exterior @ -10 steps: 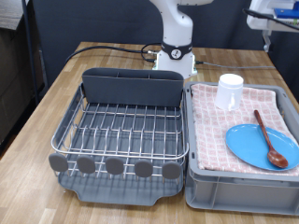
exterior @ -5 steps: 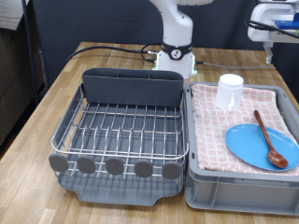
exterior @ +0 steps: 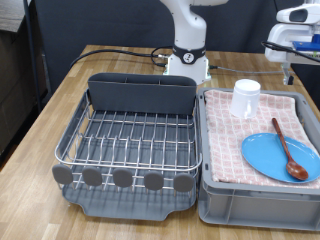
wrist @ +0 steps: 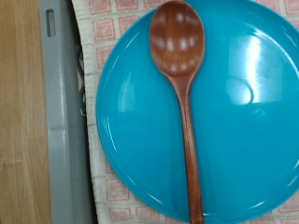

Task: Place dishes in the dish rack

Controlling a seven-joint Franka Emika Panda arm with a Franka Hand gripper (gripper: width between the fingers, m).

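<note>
The light-blue plate (exterior: pixel 266 160) lies in the grey crate (exterior: pixel 262 198) on pink checked cloth, at the exterior view's right. The reddish-brown wooden spoon (exterior: pixel 289 152) lies across the plate. The white cup (exterior: pixel 246 98) stands on the cloth at the crate's far end. The dish rack (exterior: pixel 130 138) sits left of the crate, with no dishes on its wires. The wrist view looks straight down on the plate (wrist: pixel 243 121) and the spoon (wrist: pixel 182 84). The gripper shows at the exterior view's top right, not in the wrist view; the arm's base (exterior: pixel 187 45) shows too.
The rack has a tall dark-grey caddy (exterior: pixel 140 93) at its far side and round grey discs (exterior: pixel 123 178) along its near edge. The crate's wall (wrist: pixel 61 112) and the wooden table (wrist: pixel 19 112) show in the wrist view. A black cable (exterior: pixel 120 52) lies behind the rack.
The dishes, the rack and the arm's base have not moved. The white and blue gripper at the exterior view's top right has shifted slightly.
</note>
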